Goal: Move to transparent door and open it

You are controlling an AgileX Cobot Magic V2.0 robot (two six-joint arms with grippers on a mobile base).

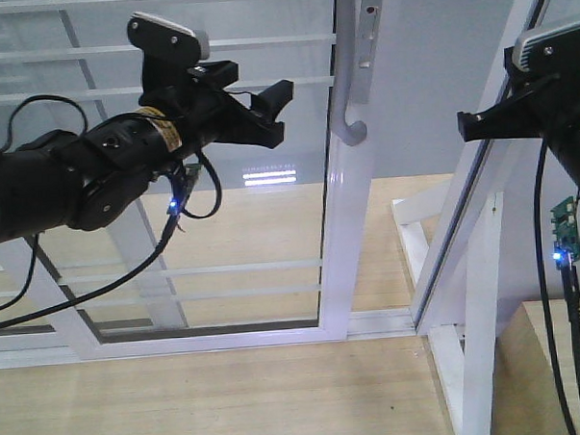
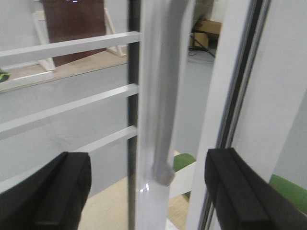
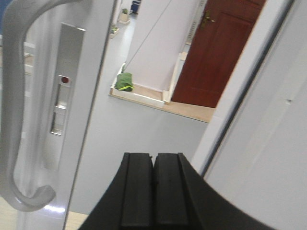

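Observation:
The transparent door (image 1: 262,238) is a glass panel with thin white bars in a glossy white frame. Its curved grey handle (image 1: 347,90) hangs on the right frame stile. My left gripper (image 1: 277,107) is open, raised just left of the handle, and holds nothing. In the left wrist view the handle's lower end (image 2: 163,172) sits between and beyond the two black fingers (image 2: 53,191). My right gripper (image 1: 467,125) is shut and empty, right of the door by the slanted post. The right wrist view shows the handle (image 3: 14,120) at far left and the shut fingers (image 3: 153,191).
A slanted white frame post (image 1: 481,171) with white braces stands at right. The door's bottom rail (image 1: 228,341) runs across the wooden floor (image 1: 221,403). A lock plate (image 3: 64,81) sits beside the handle. A brown door (image 3: 216,52) stands far behind.

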